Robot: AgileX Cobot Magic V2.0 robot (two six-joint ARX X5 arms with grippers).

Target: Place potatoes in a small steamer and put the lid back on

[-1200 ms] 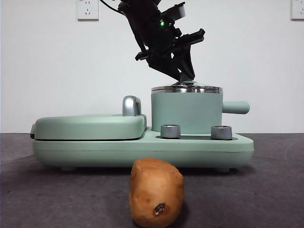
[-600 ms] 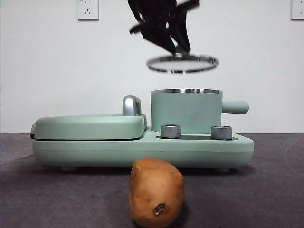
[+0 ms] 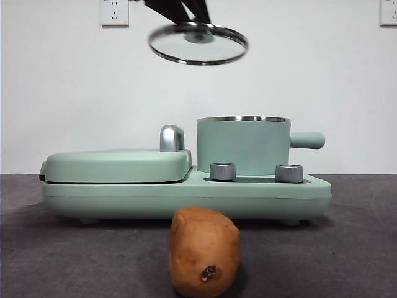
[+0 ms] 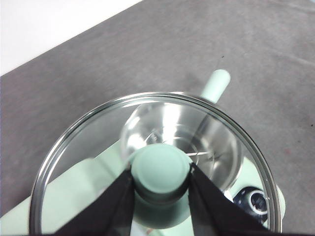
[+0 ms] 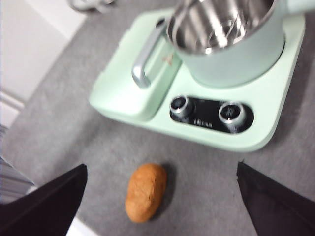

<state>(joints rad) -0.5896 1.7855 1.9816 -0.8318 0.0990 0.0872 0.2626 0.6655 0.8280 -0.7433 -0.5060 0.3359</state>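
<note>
My left gripper (image 4: 161,179) is shut on the mint-green knob (image 4: 160,170) of the glass lid (image 3: 198,43) and holds it tilted high above the cooker, up and to the left of the pot. The mint-green steamer pot (image 3: 243,144) stands open on the cooker's right side; its steel inside shows in the left wrist view (image 4: 197,140) and the right wrist view (image 5: 221,22). The orange-brown potato (image 3: 205,251) lies on the table in front of the cooker. My right gripper (image 5: 160,196) is open, high above the potato (image 5: 145,191).
The mint-green cooker base (image 3: 186,194) carries a flat griddle cover (image 3: 118,165) with a chrome handle (image 3: 172,138) on its left half and two steel dials (image 3: 223,171) in front of the pot. A dark grey mat (image 3: 347,248) covers the table.
The left gripper lifted the lid off the pot, then carried it higher and to the left, tilting it. The pot now stands open. The potato has not moved.
</note>
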